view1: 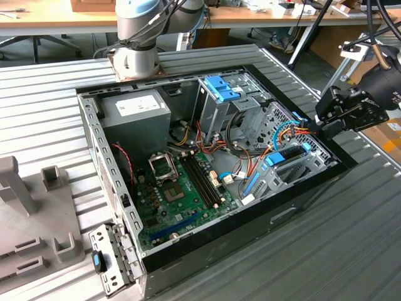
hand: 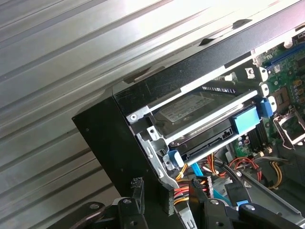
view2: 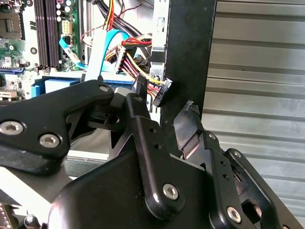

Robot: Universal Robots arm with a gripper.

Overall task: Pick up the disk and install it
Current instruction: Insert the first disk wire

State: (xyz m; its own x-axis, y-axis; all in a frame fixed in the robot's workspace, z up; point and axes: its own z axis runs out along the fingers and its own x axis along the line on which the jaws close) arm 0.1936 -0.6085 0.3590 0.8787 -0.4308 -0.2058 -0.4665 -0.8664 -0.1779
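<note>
1. The disk [hand: 190, 107] stands on edge in the drive bay at the corner of the computer case [view1: 263, 216], on the exterior view's right. In the first wrist view its grey face with the pale label shows between the bay's metal rails. It looks seated in its slot rather than waiting to be picked up.
2. The gripper [view1: 329, 125] hangs just outside that same corner, tilted toward the bay. That placement suggests it is there to work on the disk or its cabling.
3. In the second wrist view the gripper [view2: 162, 112] has its jaws standing moderately apart with nothing clamped between them. The case's black wall and a black cable connector [view2: 161, 90] sit just beyond the fingertips, apparently untouched.
4. A wire bundle [hand: 209, 167] of red, yellow and black leads runs up beside the bay, probably so the connector can reach the disk's rear.
5. Counted:
   - one disk
   - one gripper
   - three blue plastic pieces along the disk's near edge in the first wrist view
   - one power-supply box [view1: 135, 106]
   - one blue latch [view1: 220, 88] atop the tall drive cage
   - one CPU socket [view1: 161, 166]
   - one grey fixture block [view1: 25, 207] beside the case, at the exterior view's left
</note>
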